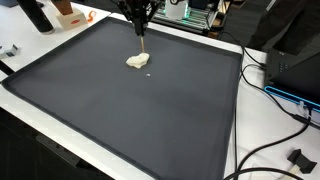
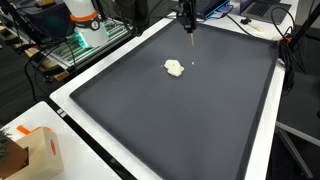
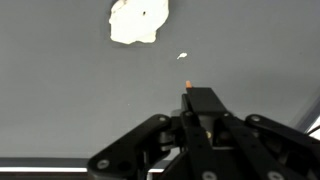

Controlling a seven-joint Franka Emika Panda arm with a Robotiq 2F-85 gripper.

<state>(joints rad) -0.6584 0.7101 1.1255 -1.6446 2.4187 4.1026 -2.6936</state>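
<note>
My gripper (image 1: 141,24) (image 2: 188,18) hangs over the far part of a dark grey mat (image 1: 120,120) (image 2: 190,120). Its jaws are shut on a thin pale stick (image 1: 143,45) (image 2: 191,36) that points down at the mat. In the wrist view only the stick's orange tip (image 3: 188,84) shows past the closed gripper (image 3: 201,100). A flat whitish lump (image 1: 137,62) (image 2: 174,68) (image 3: 138,20) lies on the mat close to the tip. A tiny white crumb (image 1: 150,71) (image 2: 192,64) (image 3: 183,56) lies between them. The tip does not touch the mat.
A white table rim (image 1: 240,110) (image 2: 90,130) frames the mat. Black cables (image 1: 275,105) and a dark box (image 1: 300,60) sit off one side. A cardboard box (image 2: 38,150) stands at a corner, and lab clutter (image 2: 85,25) lines the back.
</note>
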